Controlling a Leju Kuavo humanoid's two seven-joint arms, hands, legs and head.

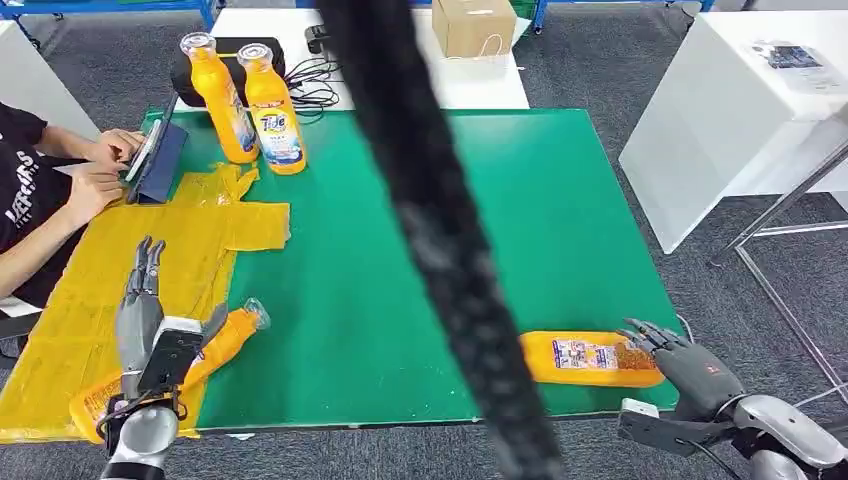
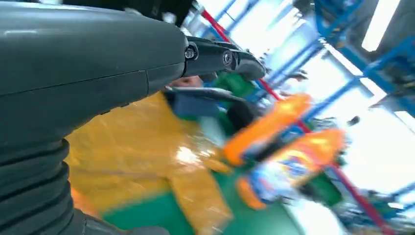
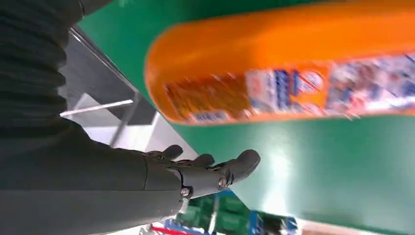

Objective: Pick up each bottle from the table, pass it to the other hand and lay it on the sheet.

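**Inspector A:** The bottle lying near the right hand (image 1: 690, 372) is to be reported on. Where is it placed?

**Inspector B:** An orange bottle (image 1: 590, 358) is seen on its side on the green mat (image 1: 560, 200), at the near edge, its base end just beside the right hand's fingertips (image 1: 640, 335). Those fingers are spread and nothing is held; whether the bottle is touched cannot be told from the head view, and a gap is shown in the right wrist view.

**Inspector A:** And the left hand (image 1: 140, 320)?

**Inspector B:** It is held open above the yellow sheet (image 1: 200, 240), fingers extended, nothing gripped. A second bottle (image 1: 215, 345) is already laid on the sheet beside it. Two more bottles (image 1: 250, 105) are left standing at the far edge of the mat.

**Inspector A:** Handling?

**Inspector B:** The bottle is judged to be rigid plastic, apparently full and so fairly heavy. A smooth, glossy wall and slick label are noted, so slipping and rolling are to be expected. A wrap around the mid-body is recommended, with one end left free for the handover.
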